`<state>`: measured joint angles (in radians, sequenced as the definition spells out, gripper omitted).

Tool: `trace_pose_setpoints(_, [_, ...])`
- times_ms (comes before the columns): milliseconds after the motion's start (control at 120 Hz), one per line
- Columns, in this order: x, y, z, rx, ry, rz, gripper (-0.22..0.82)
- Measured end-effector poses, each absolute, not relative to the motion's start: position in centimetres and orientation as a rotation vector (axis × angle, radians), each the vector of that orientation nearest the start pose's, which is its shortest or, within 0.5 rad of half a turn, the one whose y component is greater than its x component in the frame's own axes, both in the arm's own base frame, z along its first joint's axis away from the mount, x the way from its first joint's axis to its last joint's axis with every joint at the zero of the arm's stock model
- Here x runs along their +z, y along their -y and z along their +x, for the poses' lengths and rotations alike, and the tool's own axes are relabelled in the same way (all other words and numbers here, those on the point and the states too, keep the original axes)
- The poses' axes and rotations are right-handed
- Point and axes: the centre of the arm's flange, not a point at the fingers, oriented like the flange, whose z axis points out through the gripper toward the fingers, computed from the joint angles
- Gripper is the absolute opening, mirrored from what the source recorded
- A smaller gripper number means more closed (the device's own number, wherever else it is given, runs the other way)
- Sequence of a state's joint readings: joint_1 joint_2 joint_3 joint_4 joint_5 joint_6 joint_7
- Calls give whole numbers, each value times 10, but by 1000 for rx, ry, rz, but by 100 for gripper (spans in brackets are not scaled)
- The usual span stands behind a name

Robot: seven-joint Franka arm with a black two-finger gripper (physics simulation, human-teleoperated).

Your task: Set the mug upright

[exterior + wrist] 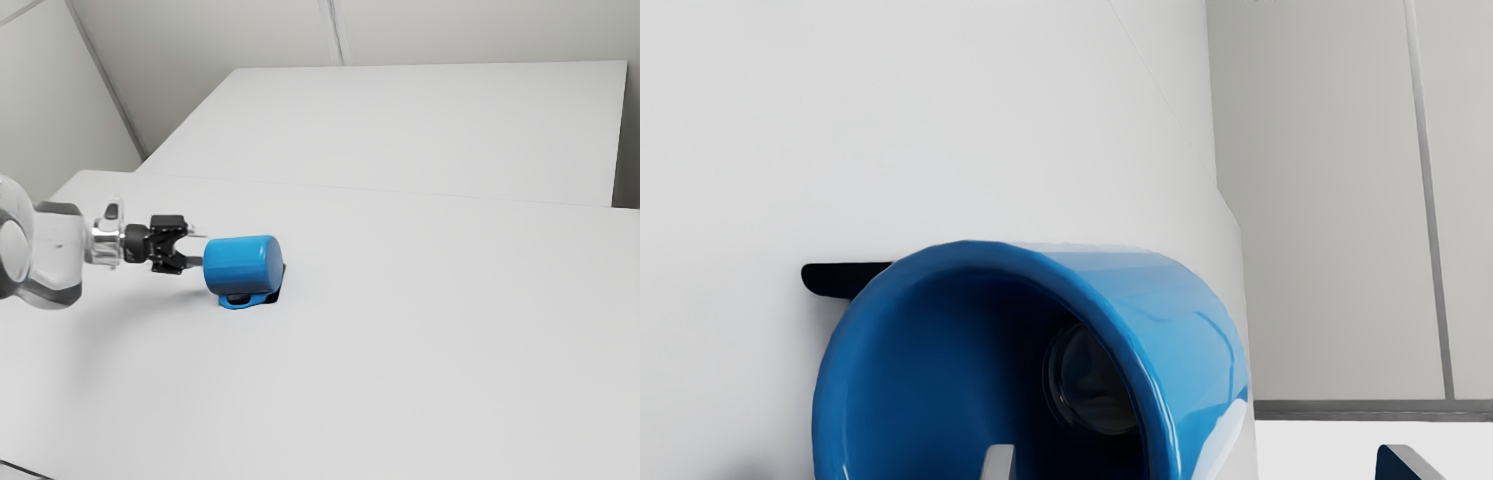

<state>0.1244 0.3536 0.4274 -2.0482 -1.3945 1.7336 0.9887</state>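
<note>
And here's the mug (243,265), down on its side on the tabletop (420,330), mouth facing my claw (200,248)! I'm wide open, holding nothing, one fingertip (998,463) across that mouth, perhaps just inside, the other beyond the mug's wall. Straddle that wall, pinch firmly, lift clear, then roll the mouth skyward and lower gently, bottom first. Down inside the mug: dark blue wall, shadowed round bottom, no contents that I can spot

Bright, diffuse light on a white tabletop (430,350).
A soft grey shadow spreads under the robot arm (58,257); pale glare streaks the blue mug (1173,300), whose interior falls nearly black only towards the bottom. The light probably comes from above, its source hard to tell.
</note>
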Motion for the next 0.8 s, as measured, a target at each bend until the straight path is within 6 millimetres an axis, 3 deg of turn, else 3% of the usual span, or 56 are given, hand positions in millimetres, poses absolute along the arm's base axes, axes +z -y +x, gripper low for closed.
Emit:
trace_pose_setpoints(375, [281, -179, 547, 574, -159, 1895, 58])
trace_pose_setpoints(583, [285, -171, 551, 619, -97, 1878, 13])
trace_pose_setpoints(800, [294, -163, 552, 645, -31, 1844, -9])
